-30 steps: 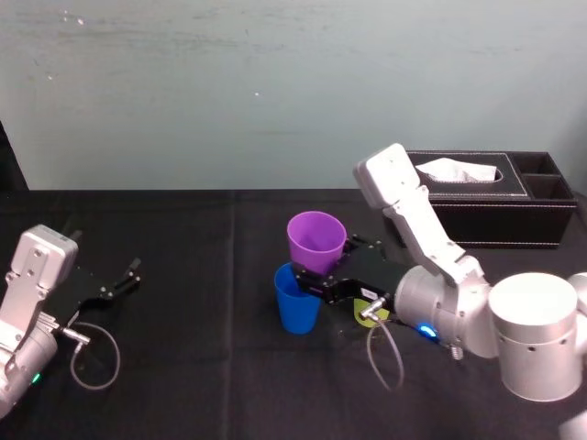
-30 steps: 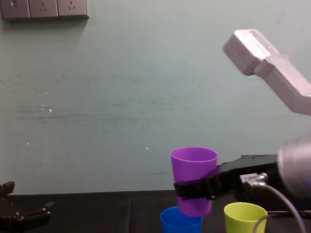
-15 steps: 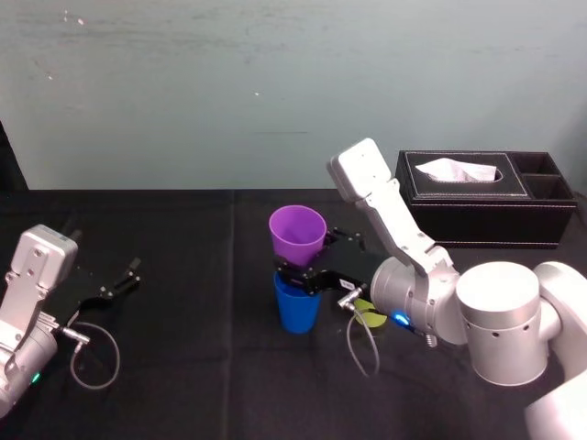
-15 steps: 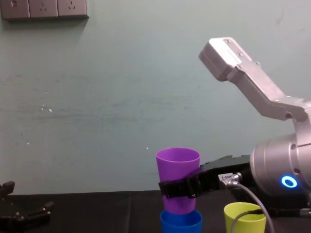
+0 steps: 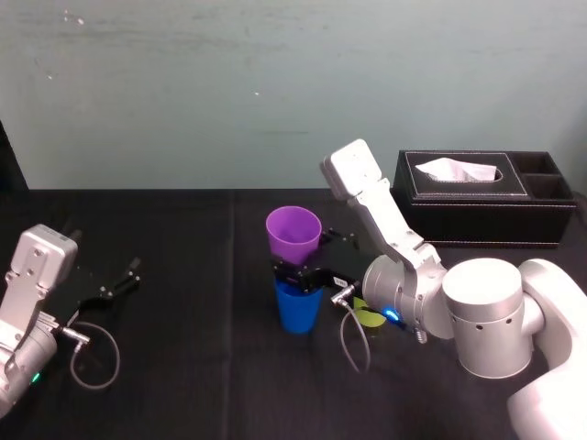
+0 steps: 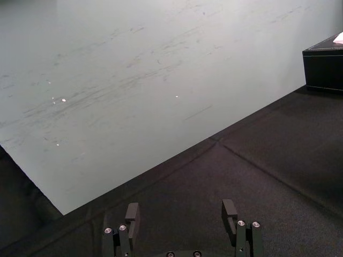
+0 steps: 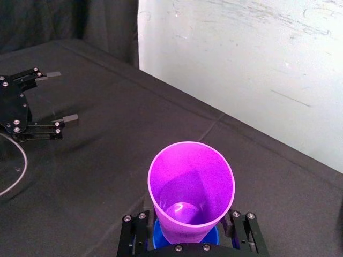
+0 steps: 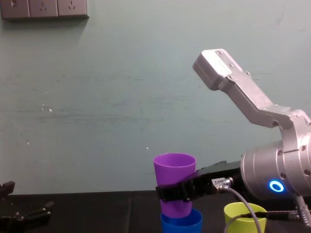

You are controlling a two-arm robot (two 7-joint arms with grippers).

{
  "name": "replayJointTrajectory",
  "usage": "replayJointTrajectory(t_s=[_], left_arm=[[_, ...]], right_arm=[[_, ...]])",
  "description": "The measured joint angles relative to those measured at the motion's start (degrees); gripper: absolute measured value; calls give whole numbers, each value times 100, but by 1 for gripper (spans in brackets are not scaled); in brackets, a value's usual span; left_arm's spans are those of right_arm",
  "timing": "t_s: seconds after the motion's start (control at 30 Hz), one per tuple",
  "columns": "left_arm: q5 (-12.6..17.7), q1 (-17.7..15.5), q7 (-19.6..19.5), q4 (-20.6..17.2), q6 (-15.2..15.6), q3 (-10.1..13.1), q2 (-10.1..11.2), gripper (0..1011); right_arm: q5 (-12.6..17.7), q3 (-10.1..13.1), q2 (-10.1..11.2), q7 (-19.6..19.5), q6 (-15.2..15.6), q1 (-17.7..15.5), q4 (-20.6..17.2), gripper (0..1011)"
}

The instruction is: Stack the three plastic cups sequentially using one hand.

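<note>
Purple cup (image 5: 293, 234) has shifted left and lower than half a second ago; it now sits straight over the blue cup (image 5: 298, 312), base dipping into the blue rim; right gripper (image 5: 303, 272) is clamped on the purple cup's lower wall; yellow-green cup (image 8: 245, 218) stands on the black table (image 5: 183, 367) just right of blue; left gripper (image 6: 181, 210) rests at the table's left, fingers spread, holding nothing.

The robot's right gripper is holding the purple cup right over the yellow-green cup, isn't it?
Not quite. The right gripper does hold the purple cup, but over the blue cup, with its bottom just inside the rim. The yellow-green cup stands apart, beside them. The chest view shows this.
</note>
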Motion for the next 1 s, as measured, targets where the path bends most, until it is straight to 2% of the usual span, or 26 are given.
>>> replayJointTrajectory(t_s=[0.63,1.0], left_arm=[[0,0,0,0,0,0,0,1000],[0,0,0,0,0,0,0,1000]], right_arm=[[-151,100,-235,-64,-94,33,401,707],[-178,161,-279,-57,-53,-24,400,708]])
